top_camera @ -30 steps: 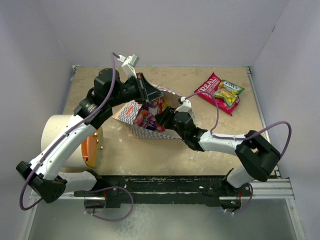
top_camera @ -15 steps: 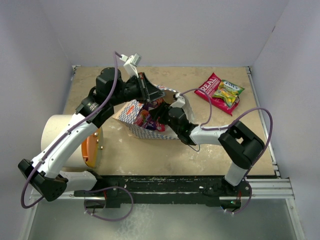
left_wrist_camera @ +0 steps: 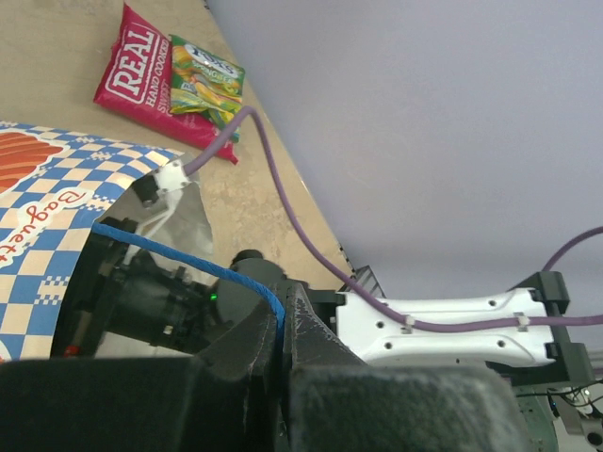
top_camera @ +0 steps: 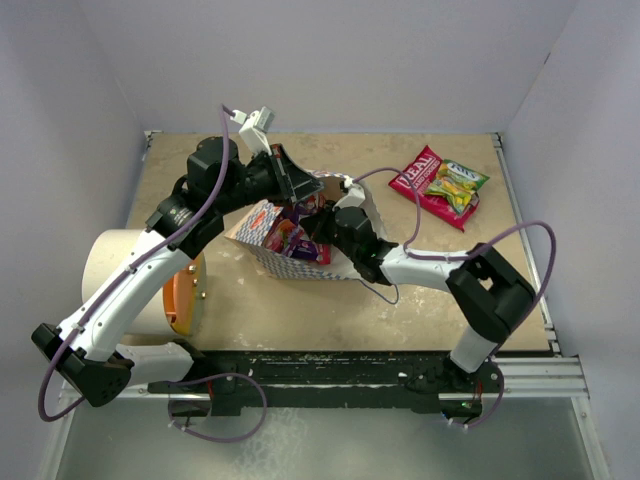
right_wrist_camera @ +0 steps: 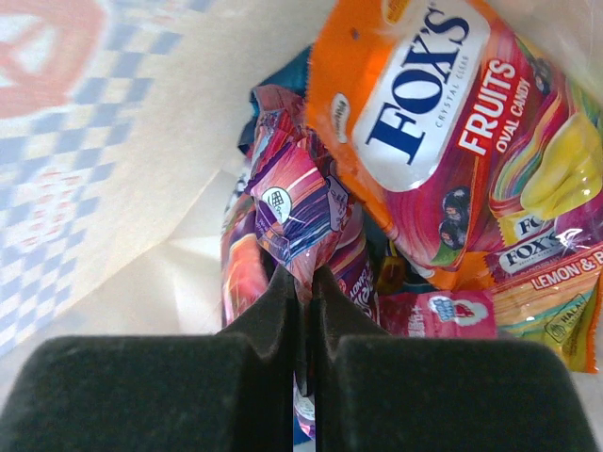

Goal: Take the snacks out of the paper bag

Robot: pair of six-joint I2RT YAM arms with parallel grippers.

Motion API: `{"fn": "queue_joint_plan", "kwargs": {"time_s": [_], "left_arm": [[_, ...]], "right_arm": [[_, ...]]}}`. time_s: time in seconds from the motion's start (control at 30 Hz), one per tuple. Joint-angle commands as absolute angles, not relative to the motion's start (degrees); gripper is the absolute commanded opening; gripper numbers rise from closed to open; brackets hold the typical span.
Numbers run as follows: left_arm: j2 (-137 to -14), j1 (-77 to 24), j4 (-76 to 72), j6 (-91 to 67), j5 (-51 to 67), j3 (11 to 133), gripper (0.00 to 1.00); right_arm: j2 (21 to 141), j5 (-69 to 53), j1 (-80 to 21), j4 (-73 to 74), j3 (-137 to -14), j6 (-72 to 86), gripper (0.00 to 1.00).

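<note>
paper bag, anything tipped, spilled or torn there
The paper bag lies tipped over, not upright, its blue cord handle pinched by the left gripper. No tear or spill shows; the right gripper is inside, shut on a purple-pink packet.

A mottled beige table point(top_camera: 290, 312) sits boxed in by plain pale lilac-grey walls point(top_camera: 330, 60) at its far edge and both side edges. A dark metal rail point(top_camera: 330, 366) runs along the near edge. Light is soft and even

The right hand point(right_wrist_camera: 303, 280) pinches a purple-pink packet point(right_wrist_camera: 292, 207) inside the paper bag point(right_wrist_camera: 113, 160), beside an orange packet point(right_wrist_camera: 415, 94).
</note>
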State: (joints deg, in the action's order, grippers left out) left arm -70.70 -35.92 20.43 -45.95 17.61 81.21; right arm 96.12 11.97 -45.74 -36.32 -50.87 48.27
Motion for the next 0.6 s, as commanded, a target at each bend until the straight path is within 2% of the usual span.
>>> {"fn": "queue_joint_plan", "kwargs": {"time_s": [0.0, 0.27, 0.57], "left_arm": [[-67.9, -36.5, 17.7, -46.6, 15.5, 82.5, 0.0], [-67.5, -36.4, 22.3, -46.4, 10.5, 82.9, 0.0], [-67.1, -36.4, 26.8, -45.0, 7.4, 81.7, 0.0]], "right_arm": [[87.0, 8.9, -45.6, -35.0, -53.6, 44.7, 0.0], [72.7, 7.6, -45.5, -18.9, -53.7, 38.2, 0.0], [54.2, 14.3, -45.5, 4.5, -59.1, 32.9, 0.0]]}}
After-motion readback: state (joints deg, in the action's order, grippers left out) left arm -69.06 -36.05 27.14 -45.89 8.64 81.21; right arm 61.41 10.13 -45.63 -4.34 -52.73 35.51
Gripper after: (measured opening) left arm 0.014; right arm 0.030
